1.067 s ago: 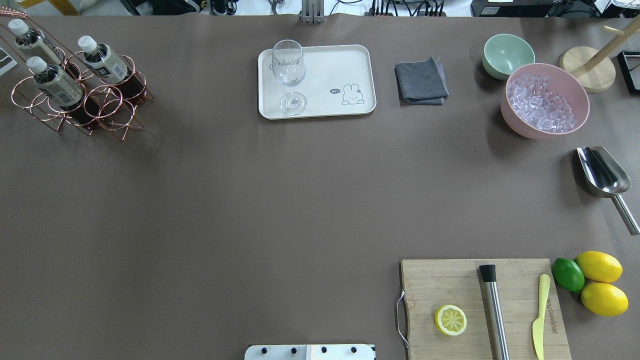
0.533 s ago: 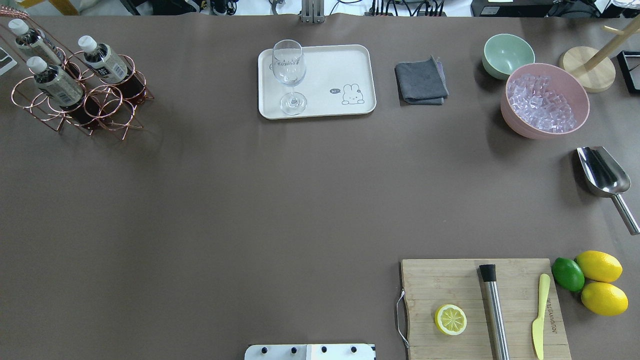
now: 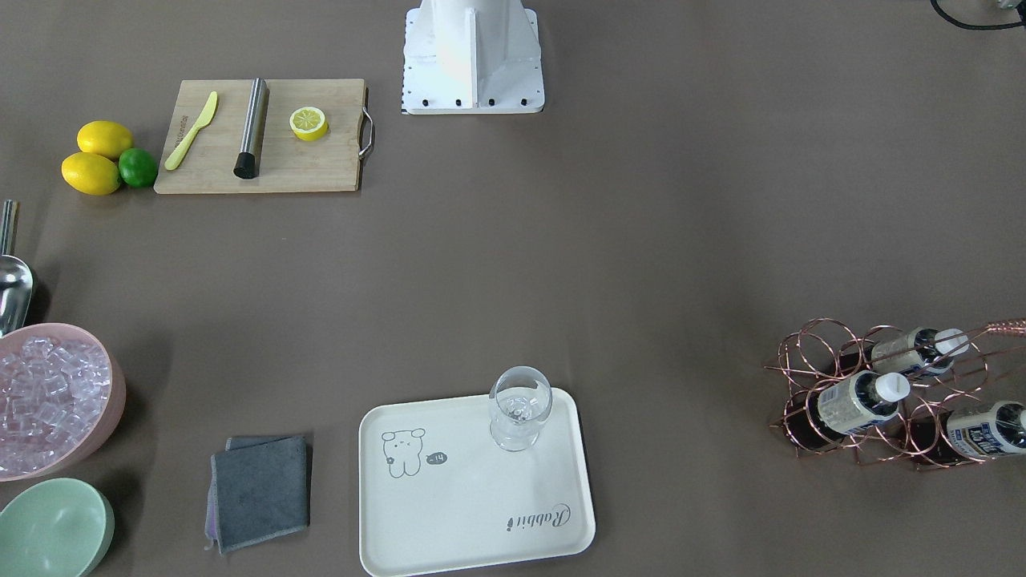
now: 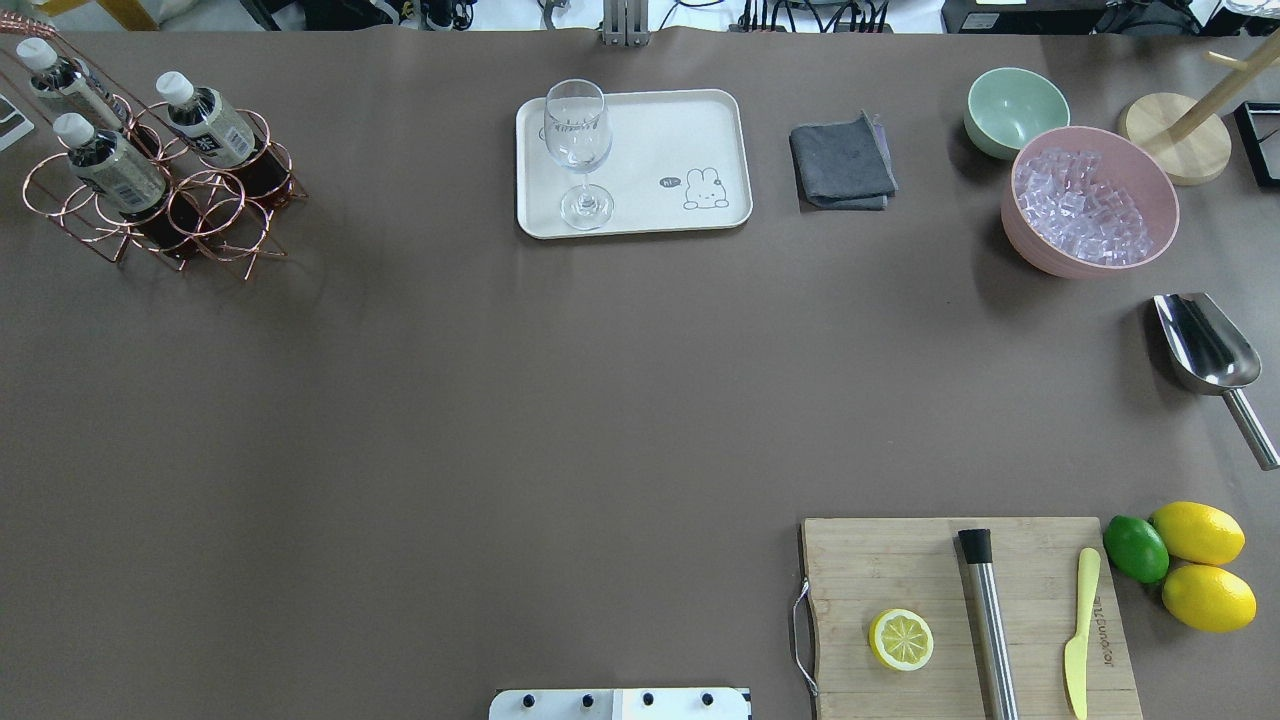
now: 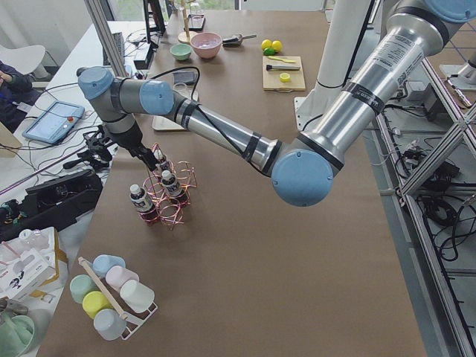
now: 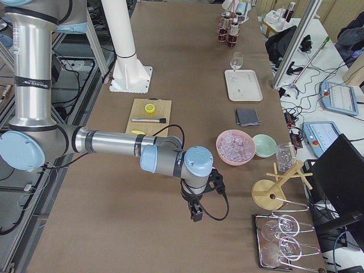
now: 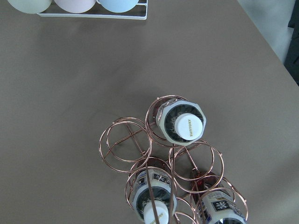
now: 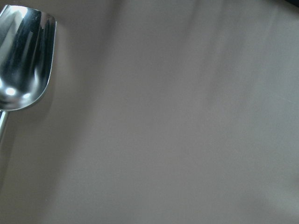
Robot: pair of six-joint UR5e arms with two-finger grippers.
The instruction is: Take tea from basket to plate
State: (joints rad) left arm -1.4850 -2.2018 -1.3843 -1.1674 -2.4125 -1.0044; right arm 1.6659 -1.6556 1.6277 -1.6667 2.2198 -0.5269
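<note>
Three tea bottles [image 4: 205, 120] [image 4: 110, 160] [image 4: 60, 80] with white caps stand in a copper wire basket [image 4: 215, 225] at the table's far left. They also show in the left wrist view [image 7: 182, 123]. The cream plate [image 4: 650, 130] lies at the far middle and carries an upright wine glass [image 4: 578, 150]. My left gripper [image 5: 146, 154] hangs just above the basket, seen only in the exterior left view; I cannot tell whether it is open. My right gripper [image 6: 197, 213] hovers over the table near the metal scoop [image 8: 23, 56]; I cannot tell its state either.
A grey cloth [image 4: 842, 162], a pale green bowl [image 4: 1015, 108] and a pink bowl of ice [image 4: 1090, 200] sit right of the plate. A cutting board [image 4: 900, 560] holds a lemon half, a muddler and a knife. Two lemons and a lime [image 4: 1135, 548] lie beside it.
</note>
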